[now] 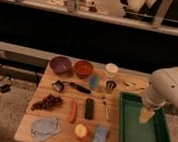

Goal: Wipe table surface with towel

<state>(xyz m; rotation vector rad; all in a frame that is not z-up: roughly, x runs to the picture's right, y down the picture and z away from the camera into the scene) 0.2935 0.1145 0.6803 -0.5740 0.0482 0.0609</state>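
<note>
Wiping is not begun: the towel (44, 128) lies untouched on a near corner of the desk (116, 104), while the gripper (146, 115) hangs over the green tray (148, 139), jaws apart

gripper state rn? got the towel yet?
Gripper: open, holding nothing, hanging over the green tray. The towel lies untouched on the table surface, well apart from it.

The arm (173, 89) sits on the right side, chunky white elbow bent, forearm pointing pretty much straight down. The gripper (146, 116) hangs low under it, jaws apart, holding nothing.
</note>
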